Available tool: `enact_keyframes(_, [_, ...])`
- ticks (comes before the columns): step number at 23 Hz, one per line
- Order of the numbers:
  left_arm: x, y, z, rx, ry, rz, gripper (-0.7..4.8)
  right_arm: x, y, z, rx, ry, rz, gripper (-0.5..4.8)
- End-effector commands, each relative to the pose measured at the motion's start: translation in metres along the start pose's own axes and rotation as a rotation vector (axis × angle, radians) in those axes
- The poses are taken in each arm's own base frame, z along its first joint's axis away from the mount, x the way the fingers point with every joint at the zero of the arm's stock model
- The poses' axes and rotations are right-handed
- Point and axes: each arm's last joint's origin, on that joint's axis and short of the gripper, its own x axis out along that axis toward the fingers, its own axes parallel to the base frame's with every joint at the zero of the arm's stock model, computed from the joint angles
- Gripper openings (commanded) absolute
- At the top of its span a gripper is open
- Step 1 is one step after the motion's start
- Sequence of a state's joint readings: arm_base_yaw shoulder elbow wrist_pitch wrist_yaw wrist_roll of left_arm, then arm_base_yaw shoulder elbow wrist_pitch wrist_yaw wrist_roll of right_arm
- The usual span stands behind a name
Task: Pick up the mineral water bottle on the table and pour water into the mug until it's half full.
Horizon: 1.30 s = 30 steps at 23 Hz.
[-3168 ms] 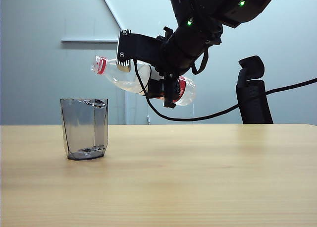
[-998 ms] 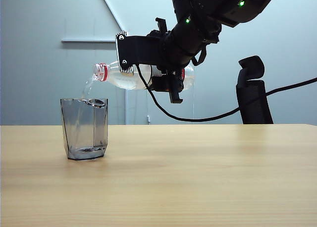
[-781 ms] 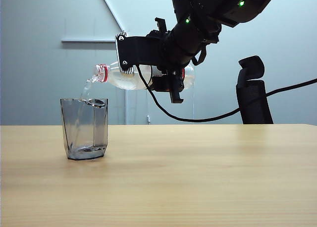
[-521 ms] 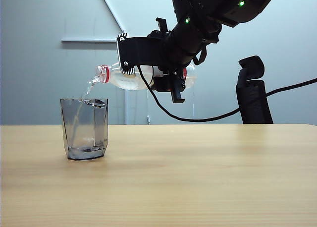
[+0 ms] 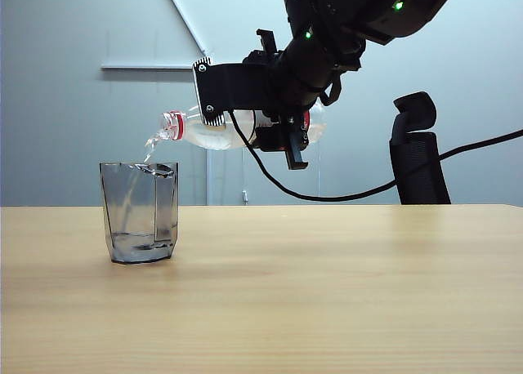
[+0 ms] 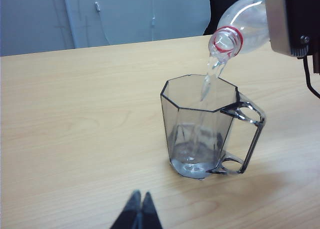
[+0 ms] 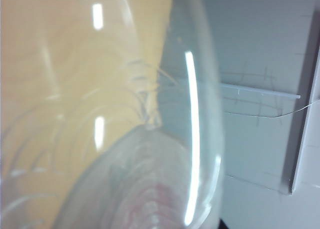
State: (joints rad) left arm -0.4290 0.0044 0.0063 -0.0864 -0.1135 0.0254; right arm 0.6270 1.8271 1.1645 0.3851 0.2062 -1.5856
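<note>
My right gripper (image 5: 278,129) is shut on the mineral water bottle (image 5: 204,131), holding it nearly level in the air with its open, red-ringed mouth tipped slightly down to the left. A thin stream of water (image 5: 149,149) falls from the mouth into the grey faceted mug (image 5: 139,212) standing on the table (image 5: 327,292). A shallow layer of water lies in the mug's bottom. In the left wrist view the bottle (image 6: 240,26) pours into the mug (image 6: 210,134), and my left gripper (image 6: 140,209) hangs shut and empty in front of the mug. The bottle (image 7: 125,139) fills the right wrist view.
A black office chair (image 5: 418,149) stands behind the table's far edge at the right. A black cable (image 5: 392,178) hangs from the right arm above the tabletop. The mug's handle (image 6: 247,139) points away from the left gripper's side.
Since the earliest frame the bottle's mouth has tipped down and water has started streaming into the mug. Over the last second the bottle barely shifted and the water level rose a little.
</note>
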Motion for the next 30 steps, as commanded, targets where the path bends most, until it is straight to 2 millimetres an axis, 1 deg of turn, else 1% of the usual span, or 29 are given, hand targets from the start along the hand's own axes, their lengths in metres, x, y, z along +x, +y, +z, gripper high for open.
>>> enact_keyframes(1, [-0.0001,-0.0001,0.0020,-0.005,-0.014,-0.002,-0.02,-0.0021,-0.0128,-0.0002,0.017,0.001,-0.077,2.69])
enact_keyframes(25, [-0.0001,-0.0001,0.0020,-0.005,-0.014,-0.002,-0.02,-0.0021,-0.0120,-0.0002,0.017,0.001,-0.070,2.69])
enact_keyframes(30, [-0.0001,-0.0001,0.0020,-0.005,-0.014,-0.002,-0.02,-0.0020,-0.0097,-0.0001,0.012,0.001,-0.047,2.69])
